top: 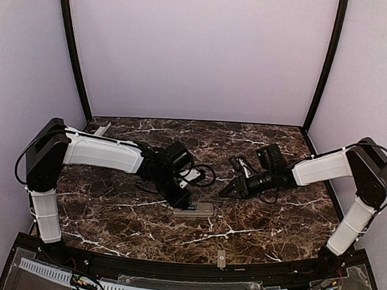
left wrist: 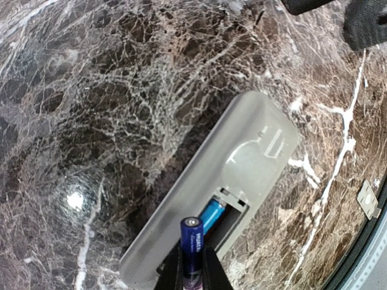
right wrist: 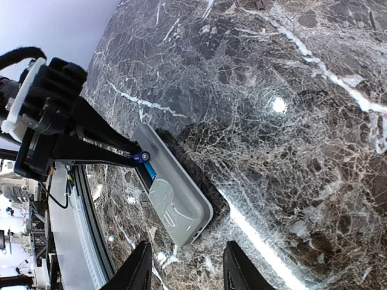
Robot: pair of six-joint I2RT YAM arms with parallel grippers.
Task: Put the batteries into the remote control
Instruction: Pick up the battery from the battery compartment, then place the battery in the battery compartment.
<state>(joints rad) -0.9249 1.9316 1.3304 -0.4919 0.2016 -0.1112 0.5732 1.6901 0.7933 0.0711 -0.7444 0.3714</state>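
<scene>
The remote control (top: 199,209) lies face down on the marble table, its battery bay open; it also shows in the left wrist view (left wrist: 248,169) and the right wrist view (right wrist: 175,199). One blue battery (left wrist: 212,215) lies inside the bay. My left gripper (left wrist: 192,275) is shut on a second blue battery (left wrist: 192,241), held end-on just above the bay's near end; this battery also shows in the right wrist view (right wrist: 143,157). My right gripper (right wrist: 184,266) is open and empty, a little to the right of the remote (top: 232,189).
A small pale grey bar (top: 221,258) lies near the table's front edge, also seen in the left wrist view (left wrist: 367,200). A white piece (top: 101,129) lies at the back left corner. Purple walls close in the table on three sides.
</scene>
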